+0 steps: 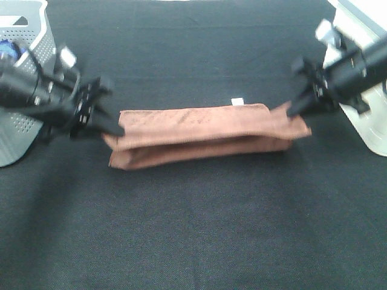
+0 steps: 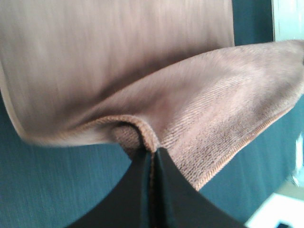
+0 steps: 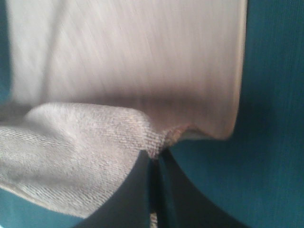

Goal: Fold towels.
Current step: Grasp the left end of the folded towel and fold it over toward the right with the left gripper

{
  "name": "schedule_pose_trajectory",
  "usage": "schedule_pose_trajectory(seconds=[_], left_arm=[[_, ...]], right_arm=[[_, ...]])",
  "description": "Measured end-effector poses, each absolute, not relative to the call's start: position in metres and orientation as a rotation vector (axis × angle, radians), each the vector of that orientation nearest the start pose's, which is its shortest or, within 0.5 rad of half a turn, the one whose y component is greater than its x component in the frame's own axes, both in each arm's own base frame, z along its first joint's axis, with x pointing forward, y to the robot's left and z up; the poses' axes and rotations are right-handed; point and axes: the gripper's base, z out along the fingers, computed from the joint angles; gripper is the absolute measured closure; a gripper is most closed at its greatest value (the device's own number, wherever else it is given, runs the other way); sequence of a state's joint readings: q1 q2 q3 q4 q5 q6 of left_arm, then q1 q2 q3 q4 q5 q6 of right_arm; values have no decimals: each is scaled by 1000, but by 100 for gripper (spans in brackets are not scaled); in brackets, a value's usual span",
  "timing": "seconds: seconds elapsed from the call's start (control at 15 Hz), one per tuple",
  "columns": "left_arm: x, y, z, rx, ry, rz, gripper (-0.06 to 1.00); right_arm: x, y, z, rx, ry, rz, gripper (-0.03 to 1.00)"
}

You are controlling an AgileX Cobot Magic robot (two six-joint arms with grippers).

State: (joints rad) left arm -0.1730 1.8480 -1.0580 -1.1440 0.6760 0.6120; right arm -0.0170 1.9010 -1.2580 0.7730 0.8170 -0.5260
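A reddish-brown towel (image 1: 199, 134) lies folded into a long strip across the middle of the black table, with a small white tag (image 1: 237, 101) on its far edge. My left gripper (image 1: 115, 129) is shut on the towel's left end and holds that upper layer lifted. My right gripper (image 1: 292, 110) is shut on the right end. The left wrist view shows the cloth (image 2: 199, 128) pinched between the black fingers (image 2: 137, 190). The right wrist view shows the cloth (image 3: 95, 142) pinched the same way between the fingers (image 3: 137, 190).
A grey perforated basket (image 1: 27, 66) stands at the far left behind my left arm. A white container (image 1: 369, 124) stands at the far right beside my right arm. The black tablecloth (image 1: 193, 229) covers the table.
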Motion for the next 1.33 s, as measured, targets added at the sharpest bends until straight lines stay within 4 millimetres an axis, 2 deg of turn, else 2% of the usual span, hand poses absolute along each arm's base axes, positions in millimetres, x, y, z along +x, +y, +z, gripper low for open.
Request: schedule_pose_trajectory(seconds=[0.13,0.2,0.33,0.53,0.8,0.93,1.07,1.13,1.2,1.33], left_arm=[[374,-116,183,-74,2583,-966,94],[374,-116,183,-74,2583,-966,94],[396,-117,183,-75,2537,-923,94],[421,-117,175,-83,2498,-848,94],[447,-116,148,-71,2491,-762,94],[453,-117,137,-73,2501,-757,94],[453,-117,126,-84,2522,-753,91],[453,-117,121,-89,2530,-749,88],[454,-117,117,-101,2536,-751,82],[454,-117,117,-115,2534,-760,56]], right_arm=[[408,40,192,-44,2674,760,97],[408,40,192,-44,2674,760,97],[436,40,184,-57,2661,750,97],[461,39,172,-67,2642,737,97],[477,35,147,-46,2632,661,97],[479,33,136,-40,2643,636,96],[481,32,128,-29,2646,621,90],[481,32,127,-30,2641,607,86],[482,32,127,-25,2633,599,78],[483,31,127,-23,2628,592,61]])
